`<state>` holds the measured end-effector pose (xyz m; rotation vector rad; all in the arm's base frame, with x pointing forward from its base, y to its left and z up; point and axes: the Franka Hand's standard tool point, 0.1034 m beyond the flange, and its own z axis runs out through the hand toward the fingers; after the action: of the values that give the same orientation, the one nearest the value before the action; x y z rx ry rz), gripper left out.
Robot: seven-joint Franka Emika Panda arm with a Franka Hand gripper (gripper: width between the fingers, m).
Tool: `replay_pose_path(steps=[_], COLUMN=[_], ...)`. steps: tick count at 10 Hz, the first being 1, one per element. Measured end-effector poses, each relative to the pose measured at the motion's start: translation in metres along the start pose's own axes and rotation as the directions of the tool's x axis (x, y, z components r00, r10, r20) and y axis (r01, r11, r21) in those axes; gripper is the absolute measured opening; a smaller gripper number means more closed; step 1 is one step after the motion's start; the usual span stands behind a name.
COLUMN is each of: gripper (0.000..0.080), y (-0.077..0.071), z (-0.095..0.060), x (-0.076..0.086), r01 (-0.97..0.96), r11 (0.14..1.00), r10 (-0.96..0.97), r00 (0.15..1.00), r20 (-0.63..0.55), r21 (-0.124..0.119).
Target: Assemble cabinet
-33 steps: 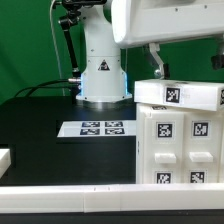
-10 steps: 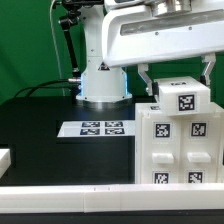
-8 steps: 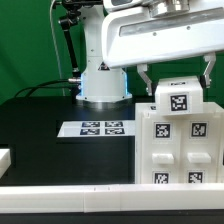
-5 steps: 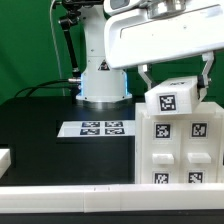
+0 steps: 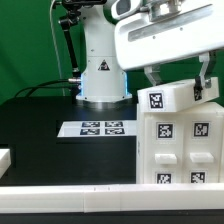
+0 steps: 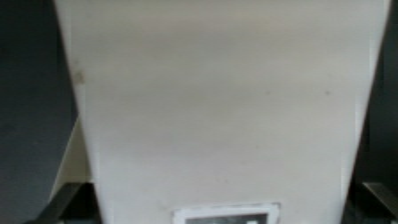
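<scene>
We see the gripper (image 5: 182, 72) closed on a white block (image 5: 178, 98) of the cabinet, w/ one finger (image 5: 155, 77) showing over the block's top toward the exterior view's left and the other finger's dark pad against its near face, in from the right end. The fingers are spread only as wide as the block itself. The block is tilted, its end toward the exterior view's left lower, and a tag on that end faces the camera. It sits directly above the cabinet body (image 5: 178, 148), just over the body's top edge; we can't tell if the two touch.

The cabinet body stands on the black table (image 5: 40, 140), w/ several tags on its front face. The marker board (image 5: 98, 128) lies flat on the table just beside the body, toward the exterior view's left. Behind the marker board, well apart from the cabinet body, stands the white robot base (image 5: 103, 75) w/ a triangle sign. A small white part (image 5: 4, 157) lies at the table's edge, far from the cabinet body, at the frame's left border.

In the wrist view, the block (image 6: 214, 100) fills almost the whole frame as a plain white surface, w/ part of a tag at one edge. Dark finger pads (image 6: 63, 200) show at both sides of it near that tag.
</scene>
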<state>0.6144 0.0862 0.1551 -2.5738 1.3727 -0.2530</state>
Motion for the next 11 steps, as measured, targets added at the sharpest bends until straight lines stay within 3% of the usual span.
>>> replay_pose_path(steps=[3, 6, 11], gripper=[0.056, 0.056, 0.056], y=[-0.0007, -0.0014, -0.0004], z=[0.0006, 0.0016, 0.0026], x=[-0.0013, 0.0005, 0.0001], r01=[-0.276, -0.56, -0.822], r11=[0.961, 0.828, 0.57], r10=[0.276, 0.559, 0.82], r00=[0.961, 0.828, 0.567], r20=[0.014, 0.049, 0.075], r21=[0.005, 0.009, -0.018])
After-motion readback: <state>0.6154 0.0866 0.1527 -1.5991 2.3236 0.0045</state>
